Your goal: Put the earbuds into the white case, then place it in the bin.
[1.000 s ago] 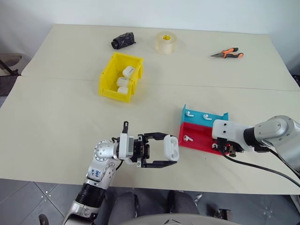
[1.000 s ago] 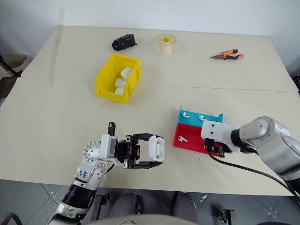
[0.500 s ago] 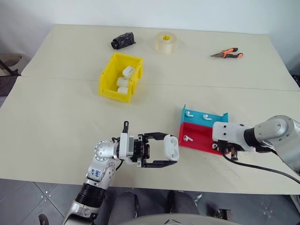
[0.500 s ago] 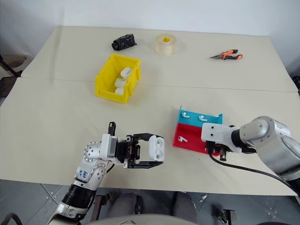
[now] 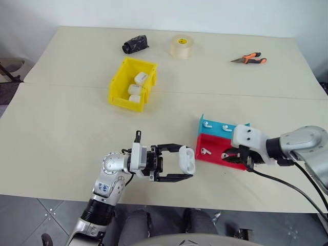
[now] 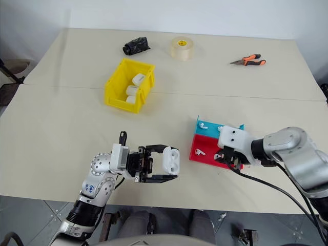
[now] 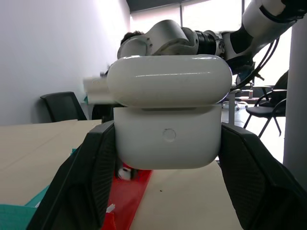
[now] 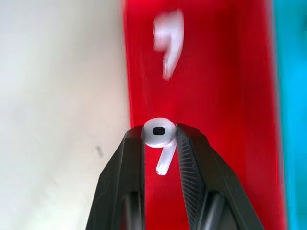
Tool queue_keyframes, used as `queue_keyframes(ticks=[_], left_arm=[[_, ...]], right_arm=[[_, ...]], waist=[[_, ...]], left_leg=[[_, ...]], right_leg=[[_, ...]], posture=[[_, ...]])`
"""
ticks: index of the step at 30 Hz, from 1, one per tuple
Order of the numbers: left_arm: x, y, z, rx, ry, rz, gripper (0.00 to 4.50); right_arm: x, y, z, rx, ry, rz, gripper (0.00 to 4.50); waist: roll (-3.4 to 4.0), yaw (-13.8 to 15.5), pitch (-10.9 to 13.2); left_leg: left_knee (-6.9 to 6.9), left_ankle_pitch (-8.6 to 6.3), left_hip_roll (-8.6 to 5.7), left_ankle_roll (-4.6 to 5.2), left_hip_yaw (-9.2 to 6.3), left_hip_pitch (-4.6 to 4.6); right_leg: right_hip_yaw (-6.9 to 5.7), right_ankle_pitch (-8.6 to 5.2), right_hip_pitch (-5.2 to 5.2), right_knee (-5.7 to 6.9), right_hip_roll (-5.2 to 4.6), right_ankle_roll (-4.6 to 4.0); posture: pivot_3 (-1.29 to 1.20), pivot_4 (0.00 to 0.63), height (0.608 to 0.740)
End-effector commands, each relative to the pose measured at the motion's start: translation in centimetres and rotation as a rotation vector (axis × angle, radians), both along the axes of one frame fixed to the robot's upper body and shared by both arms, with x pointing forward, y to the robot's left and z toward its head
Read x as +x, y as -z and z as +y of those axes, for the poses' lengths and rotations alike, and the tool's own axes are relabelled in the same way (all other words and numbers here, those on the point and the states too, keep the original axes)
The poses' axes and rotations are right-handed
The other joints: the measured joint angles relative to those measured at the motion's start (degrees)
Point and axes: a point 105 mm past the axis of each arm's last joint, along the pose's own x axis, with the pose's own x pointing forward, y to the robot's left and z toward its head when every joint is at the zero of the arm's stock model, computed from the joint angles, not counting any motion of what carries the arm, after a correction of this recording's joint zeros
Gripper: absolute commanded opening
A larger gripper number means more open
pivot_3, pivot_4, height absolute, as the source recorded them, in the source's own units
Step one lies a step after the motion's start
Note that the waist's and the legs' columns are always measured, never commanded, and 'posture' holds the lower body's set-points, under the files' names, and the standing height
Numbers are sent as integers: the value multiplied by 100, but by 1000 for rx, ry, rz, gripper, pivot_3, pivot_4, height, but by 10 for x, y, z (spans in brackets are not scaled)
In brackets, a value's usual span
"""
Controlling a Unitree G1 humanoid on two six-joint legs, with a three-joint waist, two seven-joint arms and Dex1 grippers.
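While visible from above, earbud (image 8: 159, 135) pinched in right tool (image 8: 160, 134); white case (image 7: 168, 112) clamped in left tool (image 7: 168, 158).

The bin (image 5: 124, 84) was bright yellow, the tray (image 5: 219, 148) red and teal, the case (image 7: 168, 120) and earbud (image 8: 159, 135) glossy white, the pliers' (image 5: 249, 59) handles orange, and the far bundle (image 5: 135, 44) seemingly black.

Place: I'm looking at an office-like lab.
Evidence: black office chairs (image 7: 64, 105) are standing by windows; a bare beige table (image 5: 61, 128) is carrying pliers (image 5: 249, 58) and tape (image 5: 181, 46) at its far edge.
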Motion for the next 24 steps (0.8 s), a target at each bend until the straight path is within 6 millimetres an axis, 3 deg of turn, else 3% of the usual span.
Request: queue_keyframes(ticks=[1, 5, 10, 17, 24], left_arm=[[-1, -7, 4, -24, 42, 3, 2798], [10, -11, 4, -42, 19, 19, 2798], [21, -16, 2, -54, 10, 38, 2798], [25, -33, -2, -90, 68, 116, 2798], [23, -51, -1, -119, 73, 135, 2798]], right_arm=[[-7, -30, 16, 300, -112, -125, 750], [-18, -56, 37, 749, -135, -211, 750], [-30, -72, 57, 1041, -123, -272, 750], [-39, -80, 84, 1193, -140, -302, 750], [-41, -67, 95, 1217, -123, -294, 750]], waist=[[-11, -11, 0], [-9, -18, -1], [-8, -20, -2], [-5, -33, -3], [-5, -25, -3]], left_leg=[[-1, 0, 1, 0, -2, 1], [-1, 0, 2, 0, 2, 4], [0, 0, 1, 0, 0, 4], [-1, 0, 1, -1, -2, 7], [-1, 0, 0, -1, -4, 6]], right_leg=[[-3, 0, 1, 1, 1, 0], [0, 0, 0, 4, 3, 0], [-1, 0, -2, 11, 3, 0], [-1, 0, -2, 15, 5, 0], [-1, 0, -2, 16, 5, 0]], posture=[[0, 150, 740], [0, 150, 740], [0, 150, 740], [0, 150, 740], [0, 150, 740]])
